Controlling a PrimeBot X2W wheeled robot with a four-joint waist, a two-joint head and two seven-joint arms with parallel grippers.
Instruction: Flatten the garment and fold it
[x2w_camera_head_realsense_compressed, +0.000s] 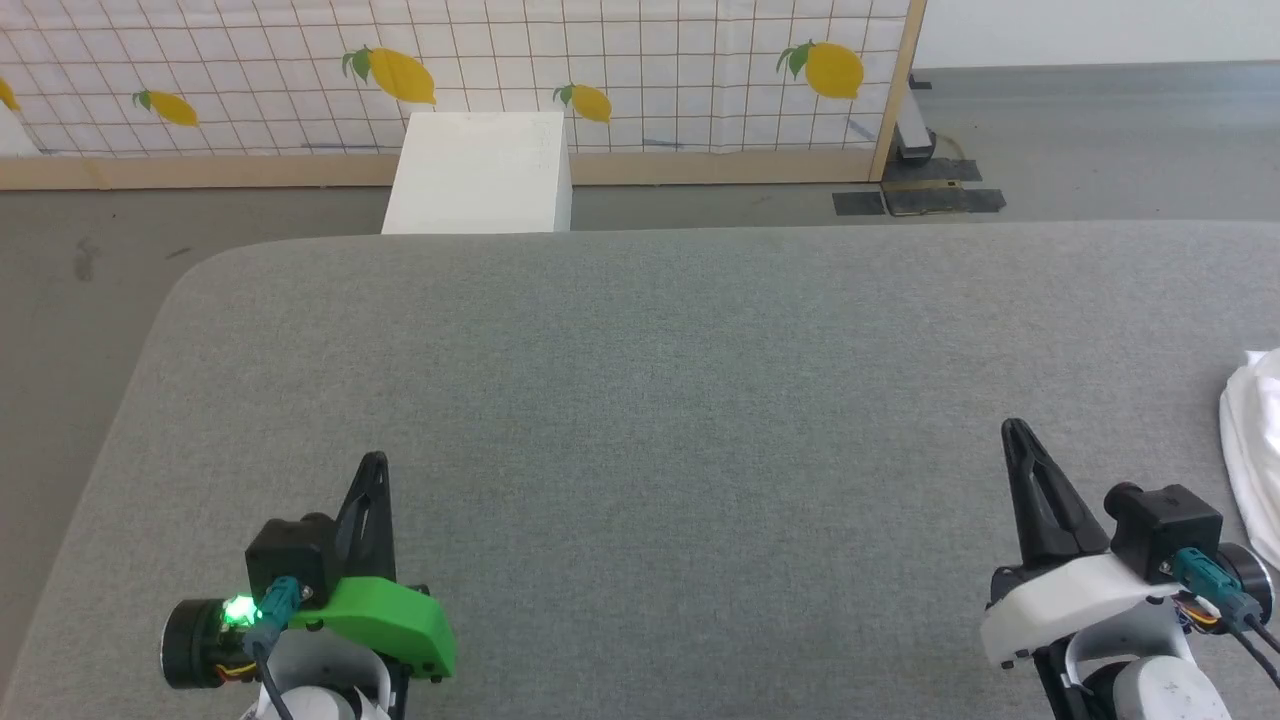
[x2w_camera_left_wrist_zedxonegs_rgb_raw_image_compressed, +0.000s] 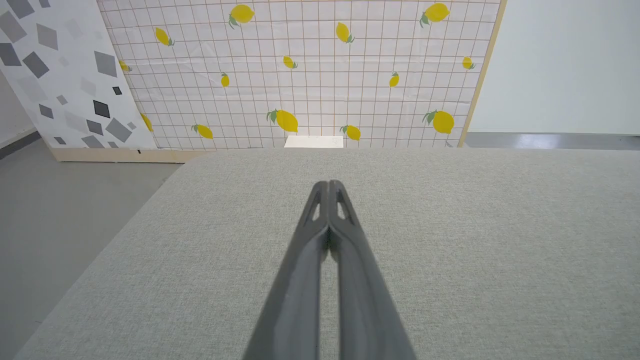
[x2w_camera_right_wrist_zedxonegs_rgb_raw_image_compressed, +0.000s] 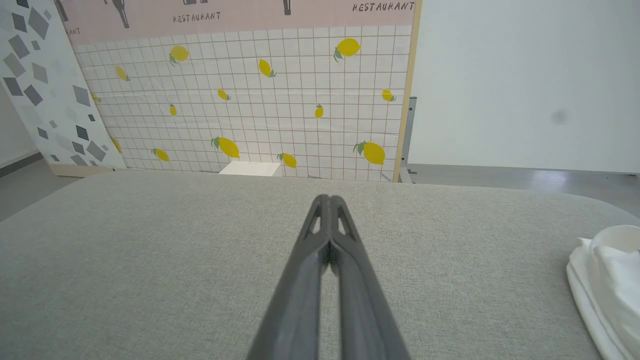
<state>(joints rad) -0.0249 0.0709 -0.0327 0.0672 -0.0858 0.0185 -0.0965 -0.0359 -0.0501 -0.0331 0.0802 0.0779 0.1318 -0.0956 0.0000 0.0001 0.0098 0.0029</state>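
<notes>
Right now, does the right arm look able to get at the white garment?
Probably yes. The garment lies bunched on the grey table just right of the right gripper, with bare surface between them. Its jaws are shut, so they must open first.

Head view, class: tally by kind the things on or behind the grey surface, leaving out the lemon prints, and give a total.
Pincers: 2 (left pincer, right pincer)
Garment: 1
White box: 1
Total: 4
</notes>
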